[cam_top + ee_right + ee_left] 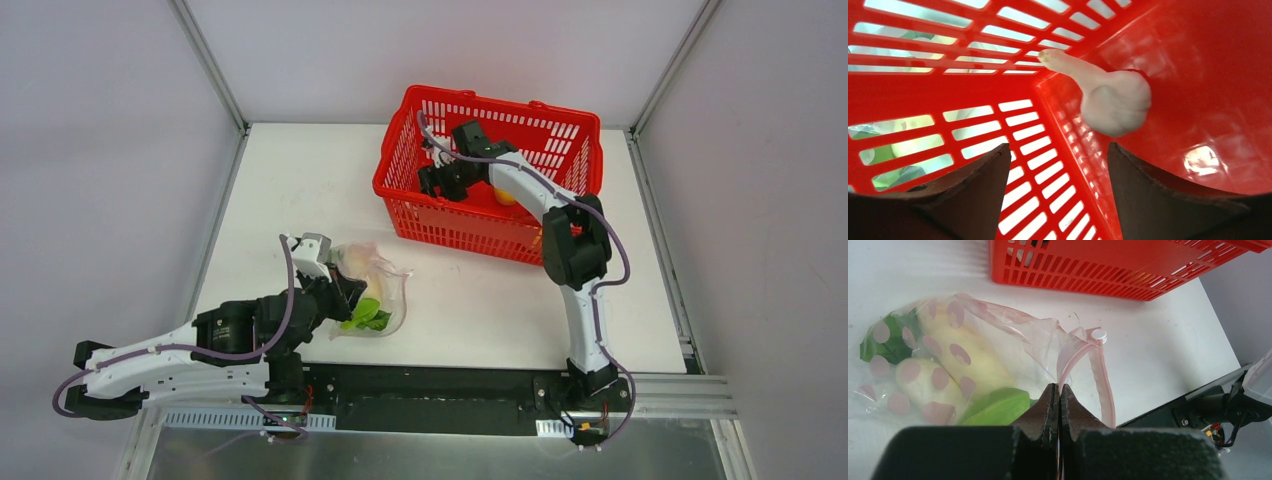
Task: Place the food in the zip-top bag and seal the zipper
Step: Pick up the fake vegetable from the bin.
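Note:
The clear zip-top bag (973, 355) lies on the table with its mouth gaping; green leafy pieces (993, 410) and pale yellow food (968, 360) are inside. My left gripper (1059, 388) is shut on the pinkish zipper (1073, 357) at the mouth edge, close to its white slider (1099, 335). In the top view it (350, 287) grips the bag (375, 290) from the left. My right gripper (1058, 147) is open inside the red basket (1198, 75), just short of a white bulb-shaped toy vegetable (1113, 102) lying in the basket's corner. From above it (432, 181) is at the basket's left end.
The red mesh basket (455, 225) stands at the back of the white table, with a yellow-orange piece (505, 196) showing beside the right arm. Grey walls enclose the table on three sides. A black rail (440, 385) runs along the near edge.

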`<action>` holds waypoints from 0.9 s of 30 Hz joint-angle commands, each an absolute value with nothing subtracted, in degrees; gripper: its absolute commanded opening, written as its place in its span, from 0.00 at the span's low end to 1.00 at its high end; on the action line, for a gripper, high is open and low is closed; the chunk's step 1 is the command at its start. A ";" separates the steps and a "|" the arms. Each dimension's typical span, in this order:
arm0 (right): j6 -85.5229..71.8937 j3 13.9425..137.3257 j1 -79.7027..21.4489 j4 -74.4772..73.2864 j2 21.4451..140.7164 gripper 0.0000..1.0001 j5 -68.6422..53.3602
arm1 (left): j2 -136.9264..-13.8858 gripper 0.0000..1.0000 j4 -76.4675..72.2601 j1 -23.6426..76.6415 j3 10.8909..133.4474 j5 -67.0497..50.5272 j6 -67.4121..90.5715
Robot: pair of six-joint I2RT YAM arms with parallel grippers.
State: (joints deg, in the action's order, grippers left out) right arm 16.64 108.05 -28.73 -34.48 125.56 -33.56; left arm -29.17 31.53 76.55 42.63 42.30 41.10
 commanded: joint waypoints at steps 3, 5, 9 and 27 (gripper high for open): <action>21.34 107.04 -29.60 -33.17 126.29 0.70 -32.12 | -28.75 0.00 32.87 76.90 45.08 43.42 40.95; 23.42 106.63 -30.35 -33.48 126.60 0.71 -29.90 | -28.82 0.00 32.42 76.92 44.74 43.42 40.96; 25.38 106.60 -30.79 -33.58 127.34 0.80 -22.58 | -29.49 0.00 32.83 76.90 45.46 42.78 40.91; 23.40 106.48 -33.25 -27.83 130.30 0.82 -19.99 | -28.52 0.00 30.83 76.90 44.58 43.39 40.91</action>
